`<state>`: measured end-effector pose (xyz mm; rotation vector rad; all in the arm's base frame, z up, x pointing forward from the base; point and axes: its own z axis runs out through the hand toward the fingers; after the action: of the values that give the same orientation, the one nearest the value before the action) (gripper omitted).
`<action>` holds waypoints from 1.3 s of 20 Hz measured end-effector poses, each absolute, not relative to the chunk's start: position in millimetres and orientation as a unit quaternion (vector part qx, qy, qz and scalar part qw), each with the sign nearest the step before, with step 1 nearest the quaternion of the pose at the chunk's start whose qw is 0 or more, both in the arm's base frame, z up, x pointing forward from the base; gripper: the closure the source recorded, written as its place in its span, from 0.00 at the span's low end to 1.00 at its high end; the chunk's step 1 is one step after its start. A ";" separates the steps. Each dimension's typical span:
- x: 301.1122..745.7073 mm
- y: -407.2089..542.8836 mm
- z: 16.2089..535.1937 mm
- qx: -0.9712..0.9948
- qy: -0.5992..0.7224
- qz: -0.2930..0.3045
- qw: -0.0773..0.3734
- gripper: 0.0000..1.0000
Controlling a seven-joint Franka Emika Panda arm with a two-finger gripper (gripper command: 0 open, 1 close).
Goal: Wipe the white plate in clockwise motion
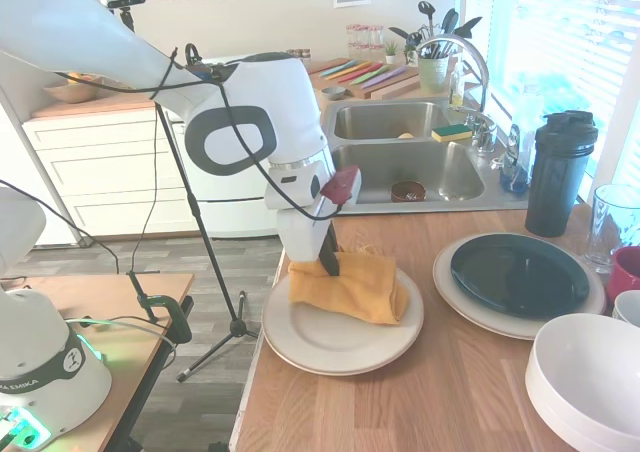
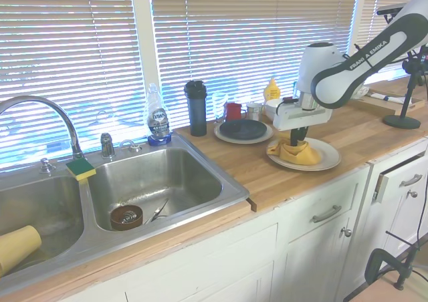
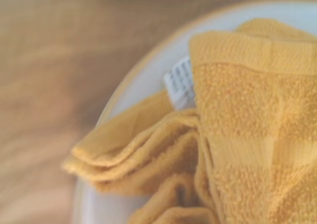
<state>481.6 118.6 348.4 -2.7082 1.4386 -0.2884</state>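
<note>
Your claw (image 1: 328,260) is pointing straight down and pinching a bunched fold of the yellow towel (image 1: 352,286), its dark fingers (image 1: 329,255) closed into the cloth so that the bulk of it is lying heaped beneath on the white plate (image 1: 330,340). That grip looks chosen for wiping: by holding the bunched cloth from above, you are keeping plenty of fabric against the surface while the wrist is free to sweep round. The towel is sitting on the part of the plate nearest the sink (image 1: 400,162), draping a little over that rim, and the half of the plate farther from the sink is showing bare. The cloth is thick looped terry, soft and folded into several layers, with a small white sewn label (image 3: 179,83) peeking from a seam in the wrist view. The plate under it is a wide, shallow, cream-white round with a broad flat rim and a smooth glazed finish, so the towel should be gliding easily. It is resting on the wooden counter (image 1: 430,392) close to the counter's front edge, which is worth minding, since a sideways drag could be nudging it toward that edge. Just beside the white plate, along the counter, a dark plate (image 1: 515,274) is stacked on a second cream plate (image 1: 470,307), and a deep white bowl (image 1: 590,387) is standing near those.
</note>
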 end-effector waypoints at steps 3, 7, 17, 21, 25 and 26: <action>499.1 104.6 344.1 -0.871 0.479 -0.104 0.026 1.00; 509.2 80.9 341.7 -0.861 0.495 -0.112 0.020 1.00; 497.9 36.4 345.0 -0.850 0.514 -0.113 0.012 1.00; 480.7 30.1 346.4 -0.854 0.509 -0.111 0.008 1.00; 461.2 28.7 349.8 -0.859 0.501 -0.110 0.007 1.00; 456.8 30.0 351.3 -0.860 0.499 -0.109 0.008 1.00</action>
<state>456.8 30.0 351.3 -2.6864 1.5600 -0.3409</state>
